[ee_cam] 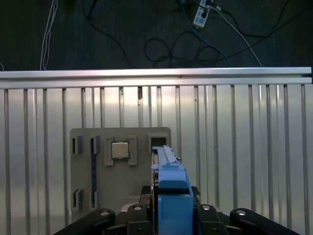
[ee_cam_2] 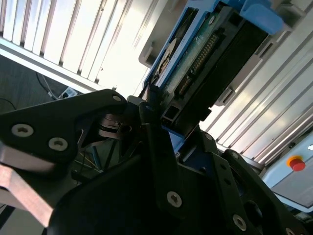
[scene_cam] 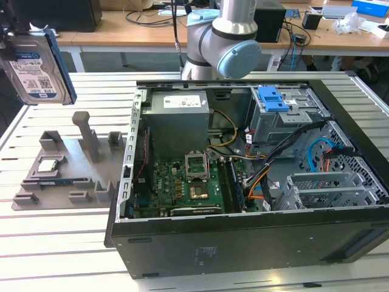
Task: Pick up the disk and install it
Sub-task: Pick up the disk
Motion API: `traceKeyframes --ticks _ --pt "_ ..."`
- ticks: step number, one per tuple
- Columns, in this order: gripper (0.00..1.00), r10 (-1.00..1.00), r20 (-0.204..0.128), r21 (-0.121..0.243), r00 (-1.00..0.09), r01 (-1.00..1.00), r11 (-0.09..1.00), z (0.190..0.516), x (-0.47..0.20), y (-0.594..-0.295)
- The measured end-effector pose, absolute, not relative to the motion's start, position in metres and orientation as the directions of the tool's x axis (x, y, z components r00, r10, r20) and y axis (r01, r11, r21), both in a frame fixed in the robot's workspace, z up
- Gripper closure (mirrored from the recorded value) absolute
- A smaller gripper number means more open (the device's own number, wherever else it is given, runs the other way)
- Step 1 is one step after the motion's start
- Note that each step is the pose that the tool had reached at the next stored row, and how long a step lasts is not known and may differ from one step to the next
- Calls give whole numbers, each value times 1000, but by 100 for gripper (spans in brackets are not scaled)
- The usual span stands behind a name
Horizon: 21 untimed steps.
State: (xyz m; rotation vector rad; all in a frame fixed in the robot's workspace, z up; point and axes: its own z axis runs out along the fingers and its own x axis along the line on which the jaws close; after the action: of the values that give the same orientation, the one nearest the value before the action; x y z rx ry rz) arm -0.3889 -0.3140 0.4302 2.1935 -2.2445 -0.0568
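One arm, one gripper, one disk — and the jaws are clenched on that disk, with the black fingers pressing its blue carrier rail from both sides. In the exterior view the disk hangs upright at the far left, its label facing the camera. It is raised above the slatted table near the table's edge and over the one grey fixture plate. It is well apart from the single open computer case. The plate carries one square processor chip, one narrow strip, one tall post and several low blocks. Inside the case are one grey power supply box, one motherboard and one blue bracket atop the grey drive cage. The plate sits right beside the case wall. In the first wrist view the disk shows edge-on over the plate, just beside the chip — bare slats run on both sides of the plate. Beyond it the table's edge rail ends the surface, with dark floor and loose cables past it. In the second wrist view one red button sits off beyond the table.
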Motion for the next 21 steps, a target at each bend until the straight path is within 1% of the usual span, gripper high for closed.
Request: traceKeyframes --ticks 14,21 --pt "63 -999 -23 28 -23 -999 23 458 -389 -314" --pt "63 -999 -23 28 -23 -999 23 480 -389 -314"
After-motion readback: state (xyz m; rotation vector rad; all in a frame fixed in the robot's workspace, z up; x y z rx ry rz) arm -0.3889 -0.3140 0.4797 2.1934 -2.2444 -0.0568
